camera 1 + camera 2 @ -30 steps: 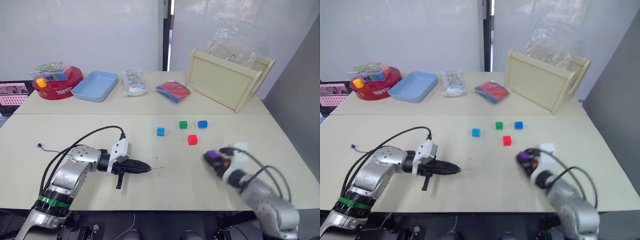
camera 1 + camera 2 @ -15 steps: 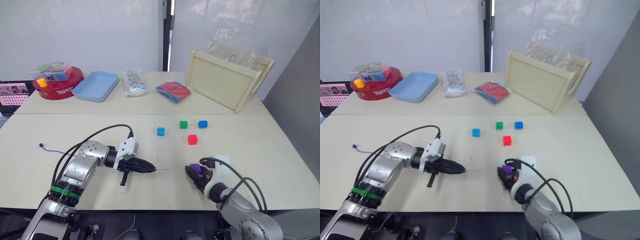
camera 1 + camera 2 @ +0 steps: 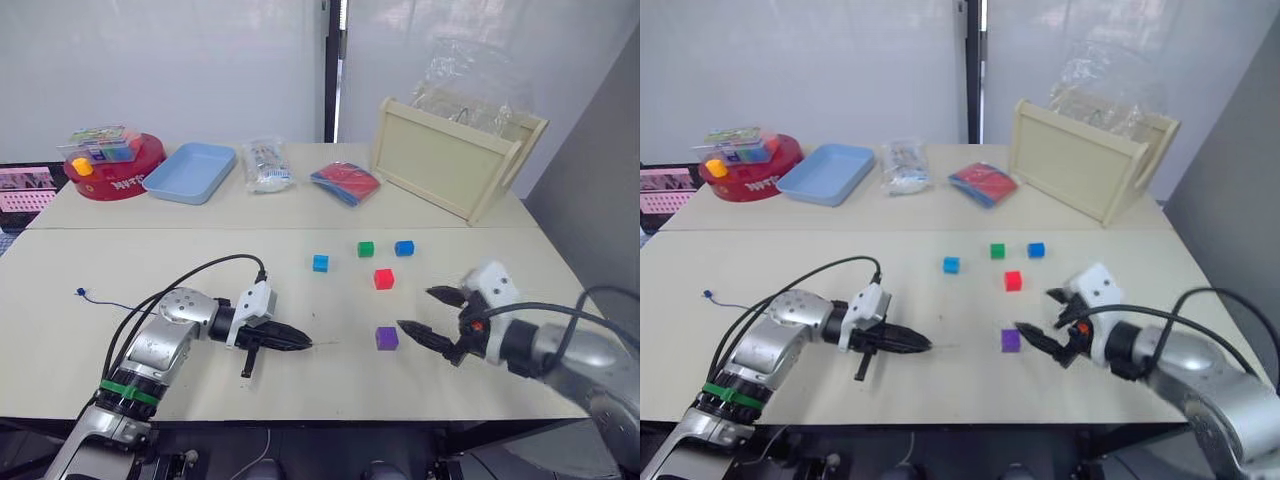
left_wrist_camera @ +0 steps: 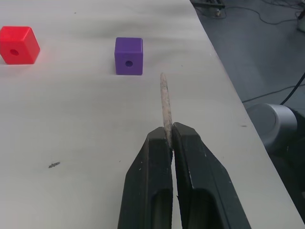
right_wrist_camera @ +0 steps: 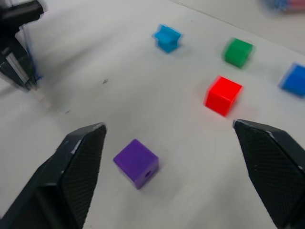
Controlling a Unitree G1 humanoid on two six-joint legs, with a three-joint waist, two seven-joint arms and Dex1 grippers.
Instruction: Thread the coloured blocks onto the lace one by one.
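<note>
The purple block [image 3: 386, 338] lies free on the table, its hole facing my left gripper in the left wrist view [image 4: 128, 56]. My right gripper [image 3: 428, 312] stands wide open just right of it, touching nothing. My left gripper [image 3: 298, 343] is shut on the lace's pale stiff tip [image 4: 165, 102], which points at the purple block a short way off. The lace's dark-blue tail [image 3: 82, 292] trails off to the far left. Further back lie the red [image 3: 384, 279], light blue [image 3: 321, 262], green [image 3: 366, 249] and blue [image 3: 404, 248] blocks.
On the far half of the table stand a wooden crate [image 3: 450, 160], a red and blue packet [image 3: 346, 183], a clear bag [image 3: 268, 165], a pale blue tray [image 3: 192, 172] and a red round tin [image 3: 115, 172]. The table's front edge runs close below both grippers.
My right gripper has opened and let go of the purple block, which now rests on the table, and the arm has drawn back to the right. The left gripper has barely moved.
</note>
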